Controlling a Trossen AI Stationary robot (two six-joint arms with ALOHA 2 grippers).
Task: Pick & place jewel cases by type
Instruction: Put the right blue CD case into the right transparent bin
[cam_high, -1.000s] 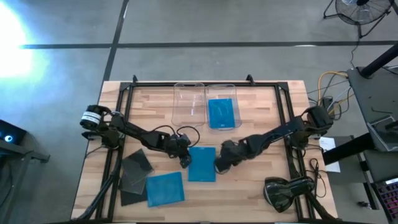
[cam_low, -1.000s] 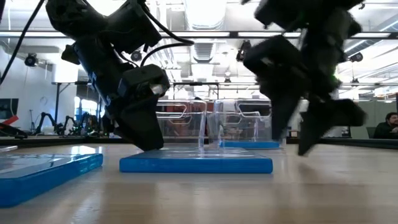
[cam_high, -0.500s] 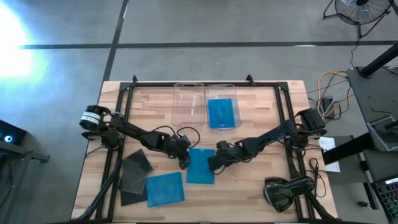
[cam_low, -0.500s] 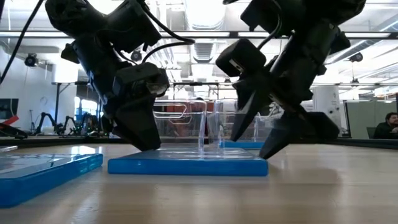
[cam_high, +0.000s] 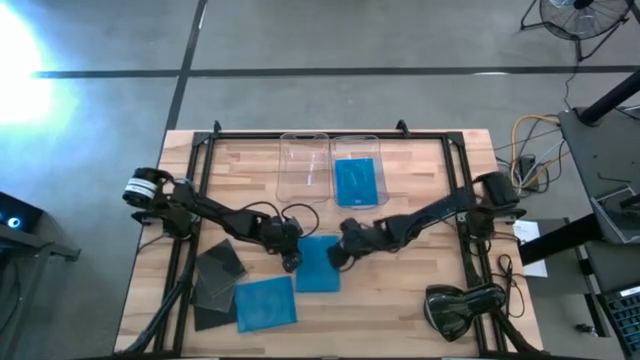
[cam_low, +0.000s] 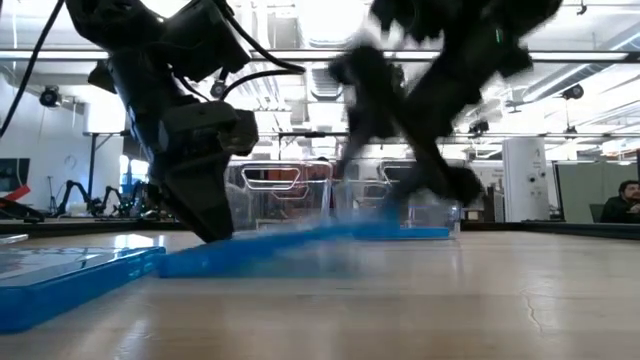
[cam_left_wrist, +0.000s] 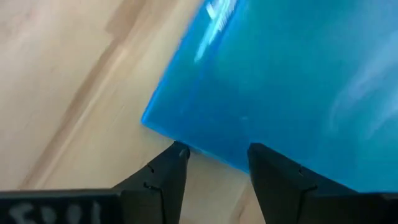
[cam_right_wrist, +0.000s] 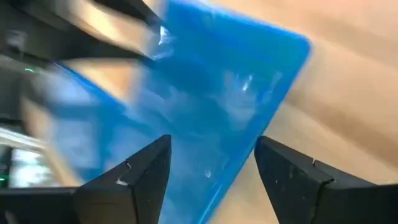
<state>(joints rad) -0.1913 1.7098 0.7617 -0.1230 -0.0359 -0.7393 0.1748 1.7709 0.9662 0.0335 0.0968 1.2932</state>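
Observation:
A blue jewel case (cam_high: 320, 265) lies at mid-table between my two grippers. My left gripper (cam_high: 291, 258) is open at its left edge. My right gripper (cam_high: 338, 256) is open at its right edge. In the low view the case (cam_low: 300, 248) is tilted, with its left end on the table and its right end raised. A second blue case (cam_high: 265, 303) and three dark cases (cam_high: 220, 265) (cam_high: 210, 312) lie flat at the near left. A third blue case (cam_high: 357, 182) lies in the right clear bin. My left gripper meets the case's left edge (cam_left_wrist: 205, 146) with the tips of its open fingers (cam_left_wrist: 177, 155), slanting down from the table's left. That edge rests on the table. My right gripper has the case's right edge (cam_right_wrist: 249, 143) running between its open fingers (cam_right_wrist: 152, 162), slanting down from the table's right. That edge is off the table. Blur hides which finger bears it.
Two clear bins stand side by side at the far middle: the left one (cam_high: 303, 165) holds nothing, the right one (cam_high: 376, 145) holds the blue case. A black frame (cam_high: 190, 200) runs round the table. A dark object (cam_high: 455, 308) lies at the near right.
My right gripper has gone toward the table's left, up to the blue case's right edge. The case has slid a little left against my left gripper. Its right end has risen off the table while its left end stays down.

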